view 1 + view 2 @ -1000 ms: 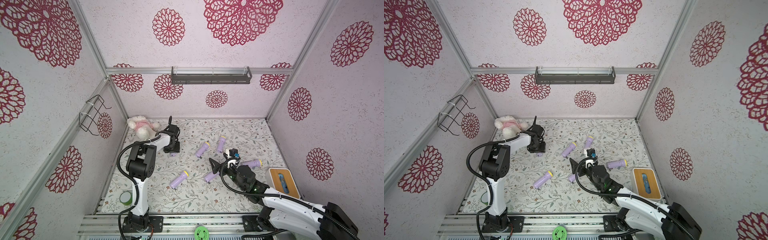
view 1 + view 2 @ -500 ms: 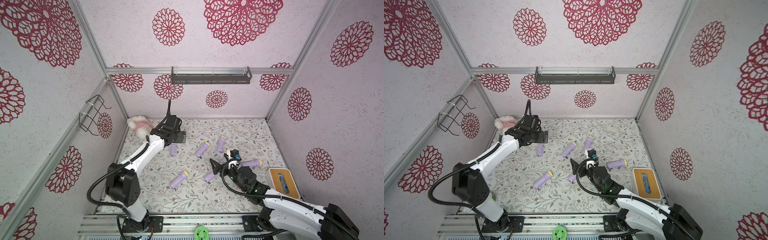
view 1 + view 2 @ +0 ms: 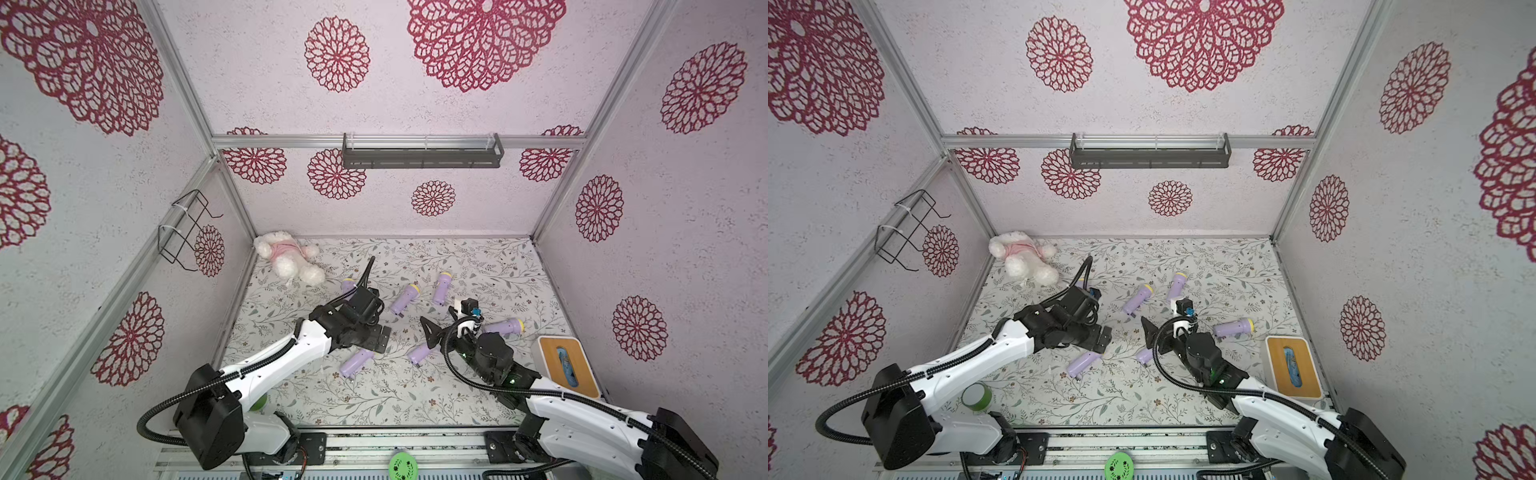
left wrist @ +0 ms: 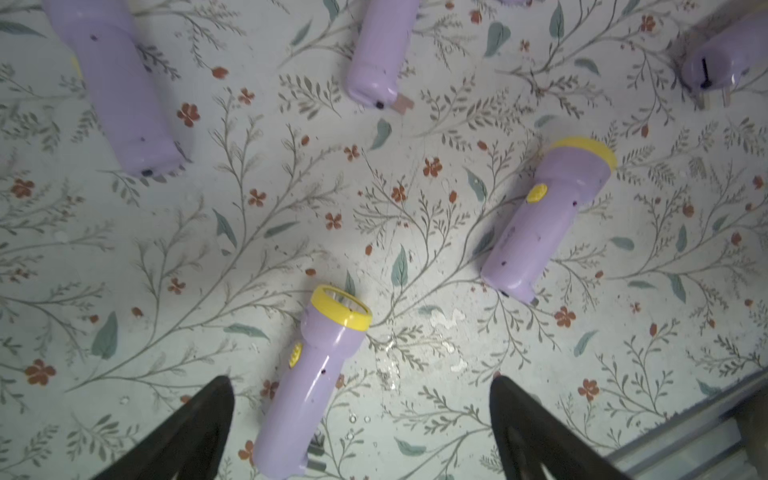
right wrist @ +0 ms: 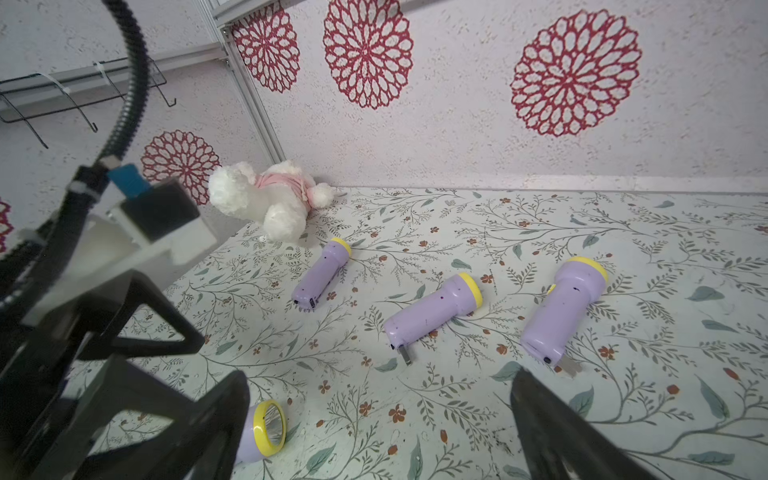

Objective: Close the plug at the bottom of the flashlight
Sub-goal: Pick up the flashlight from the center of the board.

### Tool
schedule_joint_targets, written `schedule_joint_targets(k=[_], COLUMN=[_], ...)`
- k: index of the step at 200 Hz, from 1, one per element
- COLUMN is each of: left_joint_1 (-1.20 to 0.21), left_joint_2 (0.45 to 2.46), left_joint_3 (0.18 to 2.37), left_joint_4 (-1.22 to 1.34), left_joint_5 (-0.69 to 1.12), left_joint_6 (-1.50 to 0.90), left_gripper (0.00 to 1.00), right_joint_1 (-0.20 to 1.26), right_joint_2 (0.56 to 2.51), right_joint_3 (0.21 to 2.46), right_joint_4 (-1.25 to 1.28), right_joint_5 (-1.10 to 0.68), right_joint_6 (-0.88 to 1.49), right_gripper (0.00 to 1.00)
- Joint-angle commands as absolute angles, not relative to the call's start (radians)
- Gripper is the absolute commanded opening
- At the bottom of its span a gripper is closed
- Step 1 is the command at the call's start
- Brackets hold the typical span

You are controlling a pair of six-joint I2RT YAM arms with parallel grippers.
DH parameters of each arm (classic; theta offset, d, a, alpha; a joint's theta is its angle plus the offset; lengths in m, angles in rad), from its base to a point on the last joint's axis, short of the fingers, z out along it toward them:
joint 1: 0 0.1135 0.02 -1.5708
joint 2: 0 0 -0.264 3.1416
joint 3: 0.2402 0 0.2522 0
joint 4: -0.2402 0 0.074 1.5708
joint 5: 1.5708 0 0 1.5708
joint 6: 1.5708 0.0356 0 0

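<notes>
The tabletop (image 3: 478, 266) has a leaf pattern; the walls (image 3: 415, 104) have red flowers. A toy bear (image 3: 286, 257) lies at the upper left. Purple flashlights (image 3: 405, 297) lie in the middle, and one flashlight (image 4: 309, 386) shows between the tips of the wide-open left pincer (image 4: 360, 379). The right pincer (image 5: 379, 374) is open and empty. A white box (image 3: 544, 345) at the right holds something blue (image 3: 566, 368).

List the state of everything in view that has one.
left gripper: open, empty
right gripper: open, empty
flashlight by plush toy: plug looks folded in
flashlight by left gripper: plug out
flashlight by right gripper: plug out
centre-left flashlight: plug out
centre-right flashlight: plug out
flashlight by wood-topped box: plug out
</notes>
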State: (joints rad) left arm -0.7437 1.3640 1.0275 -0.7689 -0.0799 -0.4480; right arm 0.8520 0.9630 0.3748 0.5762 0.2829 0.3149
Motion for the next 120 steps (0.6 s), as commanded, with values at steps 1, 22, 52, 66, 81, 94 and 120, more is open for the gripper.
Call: schedule_joint_targets(k=[1, 22, 52, 66, 81, 94, 120], left_joint_1=[-0.769, -0.779, -0.799, -0.8, -0.799, -0.8, -0.798], left_joint_2=[1.306, 1.28, 1.312, 1.332, 1.359, 1.367, 1.38], left_joint_3=[0.986, 0.919, 0.916, 0.902, 0.912, 0.923, 0.905], left_joint_4=[-0.82, -0.811, -0.826, -0.811, -0.813, -0.807, -0.815], left_joint_5=[-0.069, -0.043, -0.072, -0.072, -0.075, -0.072, -0.106], left_joint_6=[-0.521, -0.551, -0.583, -0.592, -0.592, -0.578, -0.561], left_gripper=[0.97, 0.97, 0.98, 0.98, 0.99, 0.99, 0.99], right_joint_1=[0.839, 0.833, 0.824, 0.822, 0.821, 0.819, 0.817], right_joint_2=[0.952, 0.96, 0.987, 0.991, 0.988, 0.99, 0.991], right_joint_3=[0.408, 0.408, 0.429, 0.43, 0.426, 0.429, 0.427], right_joint_4=[0.584, 0.584, 0.566, 0.564, 0.566, 0.566, 0.565], right_joint_5=[0.259, 0.234, 0.196, 0.193, 0.193, 0.191, 0.187], right_joint_6=[0.313, 0.318, 0.327, 0.327, 0.329, 0.328, 0.333], right_gripper=[0.99, 0.99, 0.99, 0.99, 0.99, 0.99, 0.99])
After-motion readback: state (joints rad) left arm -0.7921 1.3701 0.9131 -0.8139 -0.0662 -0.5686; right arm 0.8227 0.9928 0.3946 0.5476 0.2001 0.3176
